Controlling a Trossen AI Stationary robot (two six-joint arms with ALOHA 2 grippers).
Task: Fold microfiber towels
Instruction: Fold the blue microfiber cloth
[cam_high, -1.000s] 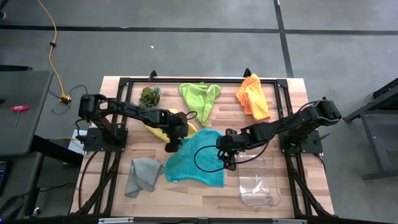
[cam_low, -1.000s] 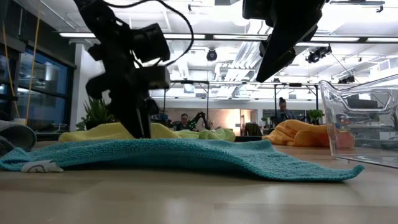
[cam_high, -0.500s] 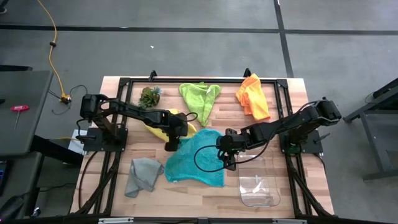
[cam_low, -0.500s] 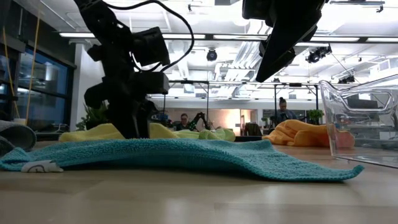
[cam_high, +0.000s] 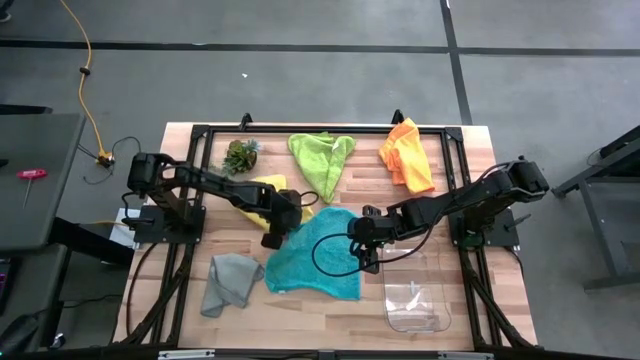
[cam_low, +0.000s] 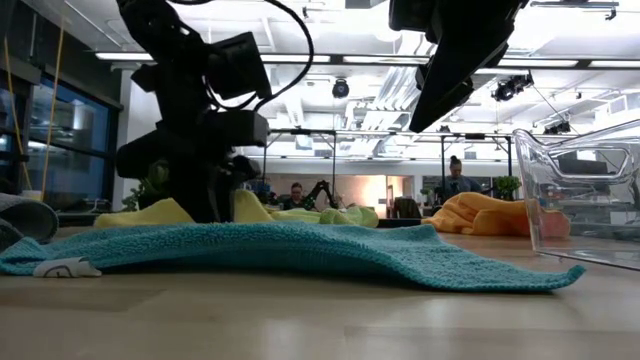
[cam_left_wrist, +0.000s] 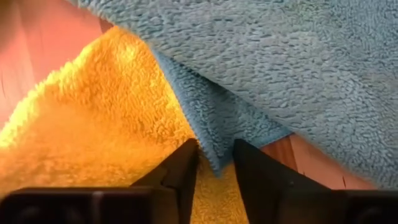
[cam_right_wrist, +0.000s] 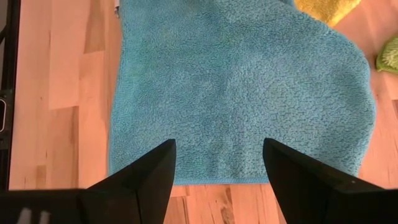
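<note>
Soft, limp teal microfiber towel, best pinched at corner beside yellow towel: left gripper nearly closed there, right gripper wide, empty.

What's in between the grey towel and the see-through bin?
The teal towel lies between the grey towel and the clear plastic bin, with strips of bare wooden table on both sides. The high view shows it.
</note>
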